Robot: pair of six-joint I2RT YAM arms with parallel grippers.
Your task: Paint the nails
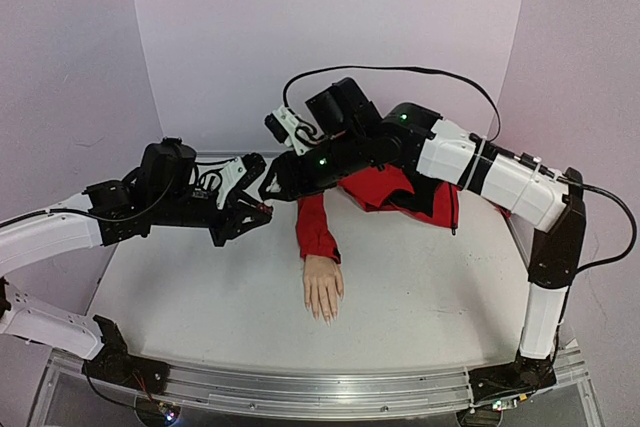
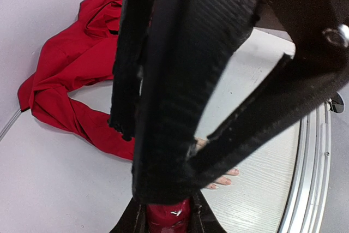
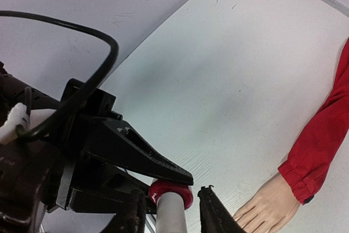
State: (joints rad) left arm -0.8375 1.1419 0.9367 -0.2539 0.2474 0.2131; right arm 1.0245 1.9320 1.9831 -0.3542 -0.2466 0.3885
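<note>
Top external view has the two black arms meeting above the left-rear part of the white tabletop (image 1: pixel 430 292), the left gripper (image 1: pixel 260 210) and the right gripper (image 1: pixel 272 187) tip to tip, clear of the surface. Left wrist view shows the left gripper pinching a small dark-red polish bottle (image 2: pixel 169 215) tightly between its two black fingers at the bottom edge, with the right gripper's large black fingers filling most of the picture in front of it. Right wrist view shows the bottle's pale cylindrical cap (image 3: pixel 172 217) standing between the right gripper's fingers. Slim dark gaps show on either side of the cap, so I cannot tell whether that gripper is pressed onto it or only straddling it. The pale flesh-coloured mannequin hand (image 1: pixel 323 287) lies flat near the middle of the tabletop, fingers pointing toward the near edge, below and to the right of the grippers and well apart from them. Its small oval nails (image 2: pixel 224 180) look natural pink on the fingertips that show. The red sleeve (image 1: pixel 316 227) runs back from its wrist into a bunched red garment (image 1: pixel 405 195) beneath the right arm.
</note>
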